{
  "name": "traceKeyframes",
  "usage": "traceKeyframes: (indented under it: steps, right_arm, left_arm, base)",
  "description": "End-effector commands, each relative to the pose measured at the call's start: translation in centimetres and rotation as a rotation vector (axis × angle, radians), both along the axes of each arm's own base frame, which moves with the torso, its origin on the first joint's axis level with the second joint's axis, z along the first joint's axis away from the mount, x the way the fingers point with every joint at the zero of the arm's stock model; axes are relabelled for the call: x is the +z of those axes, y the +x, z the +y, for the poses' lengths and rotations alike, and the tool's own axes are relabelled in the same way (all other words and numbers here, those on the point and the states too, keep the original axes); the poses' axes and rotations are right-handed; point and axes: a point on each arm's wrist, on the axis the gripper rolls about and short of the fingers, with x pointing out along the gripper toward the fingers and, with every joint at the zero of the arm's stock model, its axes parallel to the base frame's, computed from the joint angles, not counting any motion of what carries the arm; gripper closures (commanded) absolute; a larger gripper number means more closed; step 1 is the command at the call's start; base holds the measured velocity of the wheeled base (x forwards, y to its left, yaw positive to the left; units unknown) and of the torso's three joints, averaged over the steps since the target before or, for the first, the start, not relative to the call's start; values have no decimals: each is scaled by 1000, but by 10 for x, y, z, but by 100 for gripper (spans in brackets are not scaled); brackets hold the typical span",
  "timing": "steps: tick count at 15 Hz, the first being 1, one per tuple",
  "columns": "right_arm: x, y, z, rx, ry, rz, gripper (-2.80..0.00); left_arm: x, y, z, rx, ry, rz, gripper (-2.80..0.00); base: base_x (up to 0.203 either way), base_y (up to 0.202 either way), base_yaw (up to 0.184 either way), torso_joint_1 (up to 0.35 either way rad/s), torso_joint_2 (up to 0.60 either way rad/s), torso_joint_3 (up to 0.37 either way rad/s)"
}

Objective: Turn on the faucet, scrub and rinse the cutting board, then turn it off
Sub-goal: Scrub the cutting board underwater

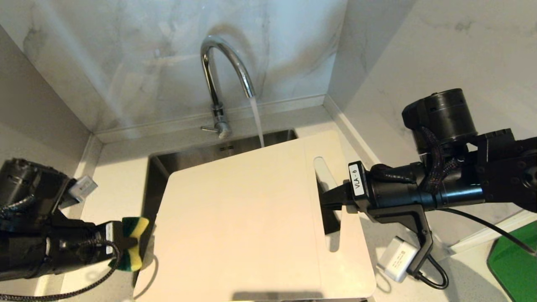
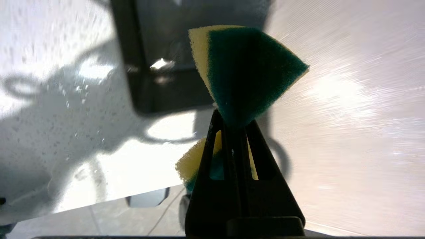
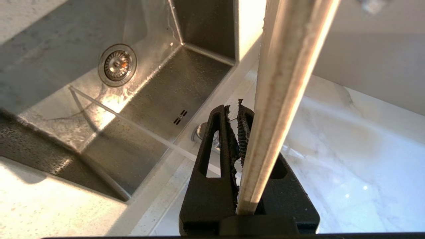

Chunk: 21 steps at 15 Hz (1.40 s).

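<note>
The chrome faucet (image 1: 226,63) runs, and its stream (image 1: 256,121) falls past the far edge of the cutting board (image 1: 243,218). This pale beige board is held up over the sink (image 1: 191,157). My right gripper (image 1: 331,199) reaches in from the right and is shut on the board at its handle cutout. The right wrist view shows the board's edge (image 3: 285,83) clamped against the right gripper (image 3: 237,113). My left gripper (image 1: 121,243) is shut on a green and yellow sponge (image 1: 134,243) at the board's left edge. In the left wrist view the sponge (image 2: 245,69) fans out beyond the left gripper (image 2: 234,122), beside the board (image 2: 348,132).
Marble walls close in behind and to the right. The faucet lever (image 1: 207,129) sticks out to the left at the base. The steel sink has a drain (image 3: 118,64). A green object (image 1: 514,264) lies at the far right on the pale counter (image 1: 117,180).
</note>
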Motion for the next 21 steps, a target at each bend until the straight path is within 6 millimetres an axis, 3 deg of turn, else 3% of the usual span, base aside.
traceKeyframes:
  steps: [1, 4, 6, 10, 13, 15, 18, 21]
  right_arm:
    - [-1, 0, 0, 9, -5, -8, 0]
    - [-6, 1, 1, 8, -5, -13, 0]
    - [-6, 1, 1, 7, -3, -14, 0]
    - [0, -8, 0, 12, 4, -32, 0]
    - [-4, -18, -1, 22, 2, -19, 0]
    - [-5, -23, -2, 26, 0, -15, 0]
    - [-5, -25, -3, 28, 1, -17, 0]
    - [-8, -27, -3, 27, -4, -5, 0]
  left_arm:
    - [41, 1, -1, -4, -53, -92, 0]
    - [86, 1, -16, -68, -89, -138, 0]
    - [101, 1, -47, -163, -98, -127, 0]
    - [100, 18, -120, -239, -46, -118, 0]
    - [115, 20, -158, -267, -62, -158, 0]
    - [105, 30, -178, -268, -41, -132, 0]
    - [89, 53, -188, -229, -14, -102, 0]
    - [77, 68, -176, -176, 2, -61, 0]
  base:
    - [0, 0, 0, 0, 0, 0]
    - [0, 0, 0, 0, 0, 0]
    - [0, 0, 0, 0, 0, 0]
    - [0, 0, 0, 0, 0, 0]
    - [0, 0, 0, 0, 0, 0]
    - [0, 0, 0, 0, 0, 0]
    - [0, 0, 0, 0, 0, 0]
    - [0, 0, 0, 0, 0, 0]
